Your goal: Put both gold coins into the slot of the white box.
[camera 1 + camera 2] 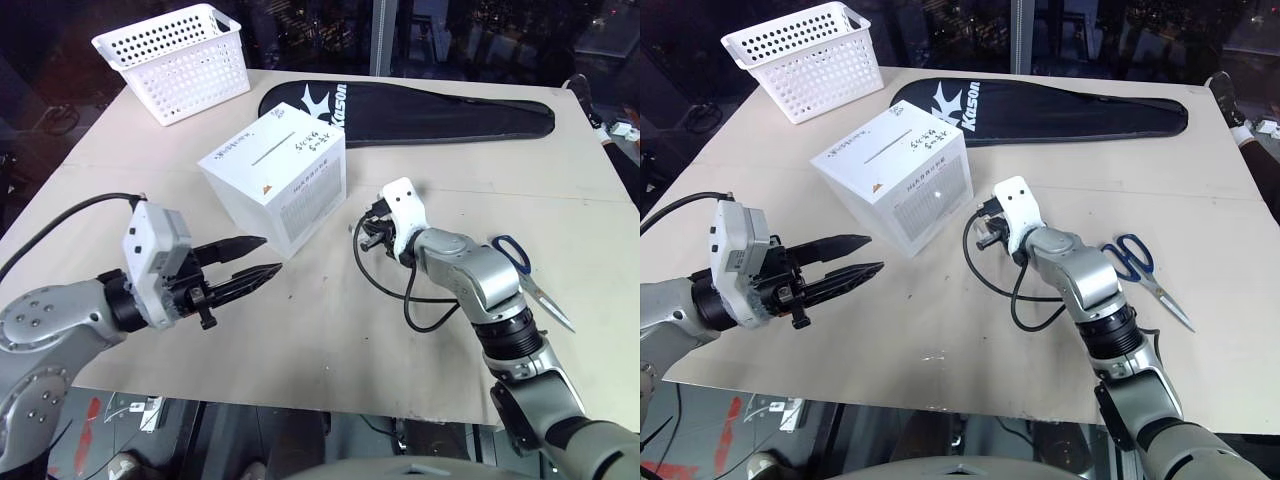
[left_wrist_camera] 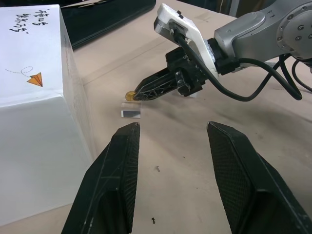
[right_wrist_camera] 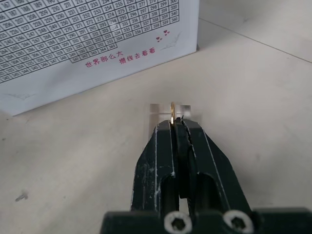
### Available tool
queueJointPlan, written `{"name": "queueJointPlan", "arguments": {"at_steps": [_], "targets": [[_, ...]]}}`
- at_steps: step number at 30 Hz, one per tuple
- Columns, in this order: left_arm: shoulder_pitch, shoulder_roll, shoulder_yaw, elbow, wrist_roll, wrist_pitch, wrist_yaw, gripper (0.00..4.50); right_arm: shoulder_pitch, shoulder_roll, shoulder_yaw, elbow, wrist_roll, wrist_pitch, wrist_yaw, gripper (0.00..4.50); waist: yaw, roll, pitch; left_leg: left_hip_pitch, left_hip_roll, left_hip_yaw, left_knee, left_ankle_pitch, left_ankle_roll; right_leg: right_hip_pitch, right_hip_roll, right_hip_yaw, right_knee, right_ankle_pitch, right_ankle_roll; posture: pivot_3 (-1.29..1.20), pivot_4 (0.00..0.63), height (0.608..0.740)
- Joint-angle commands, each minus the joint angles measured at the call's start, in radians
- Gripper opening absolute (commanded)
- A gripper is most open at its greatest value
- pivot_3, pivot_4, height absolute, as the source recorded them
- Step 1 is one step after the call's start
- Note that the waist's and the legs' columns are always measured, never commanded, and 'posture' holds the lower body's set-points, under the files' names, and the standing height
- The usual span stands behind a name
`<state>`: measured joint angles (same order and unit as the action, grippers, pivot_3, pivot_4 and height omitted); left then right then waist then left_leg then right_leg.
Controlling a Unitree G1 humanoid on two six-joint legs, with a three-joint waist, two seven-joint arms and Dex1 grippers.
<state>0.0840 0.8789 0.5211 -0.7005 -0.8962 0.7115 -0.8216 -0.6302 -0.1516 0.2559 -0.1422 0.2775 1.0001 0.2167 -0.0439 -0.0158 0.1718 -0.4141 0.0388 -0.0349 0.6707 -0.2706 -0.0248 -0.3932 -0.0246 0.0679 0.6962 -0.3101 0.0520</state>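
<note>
- Left gripper: nearest, raised over the front-left part of the surface; fingers parted to a moderate gap, holding nothing, aimed toward the white box and the right gripper.
- Right gripper: low over the surface, just beside the white box's near right face; fingers closed tight, pinching one gold coin edge-on at the tips.
- Gold coin: standing on edge at a small clear plastic case, which lies flat on the surface, close to the box's lower corner. Second coin not identifiable.
- Scissors: blue handles, lying flat to the right of the right arm.
- White box: mid-surface, upright, between the two grippers; printed number grid on the face toward the right gripper, orange triangle mark on the adjoining face.
- Slot: thin dark line across the box's top face, handwriting beside it.
- Black racket case: lying flat behind the box.
- White perforated basket: far-left corner, upright.
</note>
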Motion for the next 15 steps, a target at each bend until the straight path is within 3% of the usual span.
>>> {"name": "queueJointPlan", "arguments": {"at_steps": [1,6,11,14,15], "targets": [[-0.025,-0.002,0.009,-0.014,-0.077,0.015,0.026,2.20,0.001,0.000,-0.038,-0.076,0.014,-0.005,0.022,0.03,0.000,0.000,0.000,0.000,0.000,0.000,0.000,0.000,0.000,0.000,0.000,0.000,0.000,0.000,0.000,0.00,0.150,0.740],[-0.082,0.022,0.007,0.023,-0.282,0.116,0.102,2.20,0.009,-0.024,-0.085,-0.149,0.063,-0.005,0.082,0.03,0.001,0.000,0.000,0.000,0.000,-0.001,0.000,0.000,0.000,0.000,0.000,0.000,0.000,0.000,0.000,0.00,0.150,0.740],[-0.224,0.038,-0.057,0.105,-0.516,0.187,0.214,2.20,0.036,-0.093,-0.218,-0.297,0.285,0.038,0.264,0.03,0.003,0.000,0.000,0.000,0.000,-0.002,0.000,0.000,0.000,0.000,0.000,-0.001,0.000,0.000,0.000,0.00,0.150,0.740],[-0.340,0.033,-0.127,0.163,-0.595,0.206,0.267,1.03,0.040,-0.176,-0.282,-0.388,0.438,0.083,0.378,0.00,0.004,-0.001,0.001,-0.001,0.000,-0.003,0.000,0.000,0.000,0.001,-0.001,-0.002,0.000,0.000,0.000,0.00,0.150,0.740],[-0.362,0.032,-0.143,0.174,-0.599,0.210,0.268,1.03,0.034,-0.192,-0.296,-0.401,0.471,0.096,0.388,0.00,0.003,-0.001,0.001,0.000,0.000,-0.003,0.000,0.000,0.000,0.001,0.000,-0.002,0.000,0.000,0.000,0.00,0.150,0.740]]}}
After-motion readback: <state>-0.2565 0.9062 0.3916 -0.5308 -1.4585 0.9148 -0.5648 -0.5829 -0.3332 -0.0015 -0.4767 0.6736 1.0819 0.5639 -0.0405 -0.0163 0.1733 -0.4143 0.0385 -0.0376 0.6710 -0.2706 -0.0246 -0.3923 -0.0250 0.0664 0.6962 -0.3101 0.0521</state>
